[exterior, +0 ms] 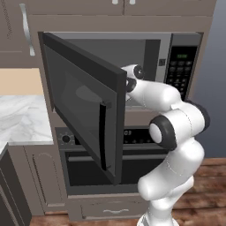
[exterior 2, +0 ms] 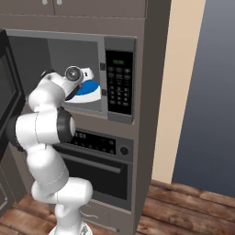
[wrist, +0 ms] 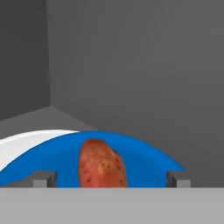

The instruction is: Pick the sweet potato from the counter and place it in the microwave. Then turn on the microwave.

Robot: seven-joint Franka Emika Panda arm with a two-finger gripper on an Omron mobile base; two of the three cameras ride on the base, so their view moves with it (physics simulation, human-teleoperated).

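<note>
Jaws (wrist: 112, 179): spread wide, nothing gripped. In the hand view the two grey fingertips (wrist: 43, 178) stand far apart at the bottom, w/ clear gap to the item between them.

Sweet potato (wrist: 103, 165): lies between the jaws, just ahead, not touching either tip. Reddish-orange, speckled, long axis pointing away from the jaws. It rests on the blue plate (wrist: 144, 159), approx. mid-plate.

Blue plate: under and around the sweet potato, extending past both fingertips. It sits on the white turntable (wrist: 30, 142), whose rim shows beyond the plate's left edge (hand-view left). Right base view shows the same plate as a blue disc just past the wrist.

Microwave (exterior 2: 120, 78): the jaws are inside its cavity. Grey rear wall ahead of the jaws, side wall and corner off to one side, grey floor below. Black keypad panel (exterior 2: 119, 83) stands to the right of the cavity in the right base view.

Microwave door (exterior: 84, 103): swung open, hanging out to the arm's left, dark glass w/ vertical handle near its free edge.

Oven (exterior: 101, 167): directly below the microwave, well under the jaws; control strip and knob visible, door shut.

Table (exterior: 22, 119): white marble w/ grey veins, off to the left beyond the open door, well apart from the jaws.
</note>
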